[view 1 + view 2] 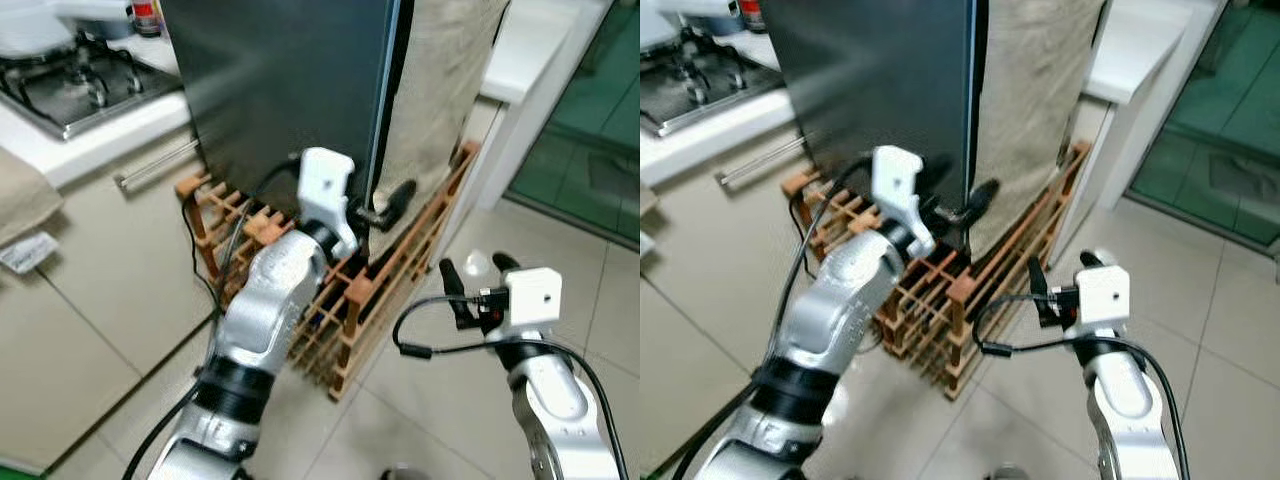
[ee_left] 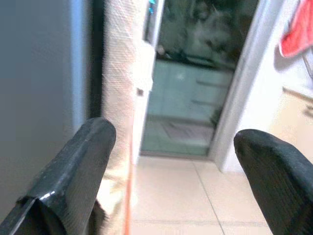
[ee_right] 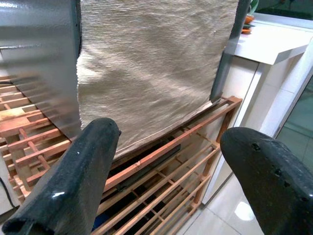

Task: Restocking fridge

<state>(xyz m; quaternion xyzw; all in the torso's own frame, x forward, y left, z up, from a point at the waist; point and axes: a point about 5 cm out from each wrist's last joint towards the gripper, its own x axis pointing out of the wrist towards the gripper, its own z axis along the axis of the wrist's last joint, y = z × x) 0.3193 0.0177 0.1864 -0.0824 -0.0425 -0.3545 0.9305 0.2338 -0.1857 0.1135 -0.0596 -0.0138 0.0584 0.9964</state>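
Note:
The fridge [image 1: 280, 90] has a dark grey door, shut, and a beige cloth [image 1: 440, 80] hangs over the side next to it. My left gripper [image 1: 385, 208] is open at the door's lower right edge, by the gap between door and cloth. In the left wrist view, one of its fingers [image 2: 73, 171] lies close to the door edge and the cloth. My right gripper [image 1: 478, 270] is open and empty, lower and to the right, over the tiled floor. Its wrist view looks at the cloth [image 3: 156, 63] and the rack below it.
A wooden slatted rack [image 1: 380, 300] stands under and in front of the fridge. A gas stove [image 1: 70, 85] and cabinet fronts [image 1: 110, 290] are on the left. A white counter [image 1: 530, 45] and a glass door [image 1: 590, 110] lie to the right.

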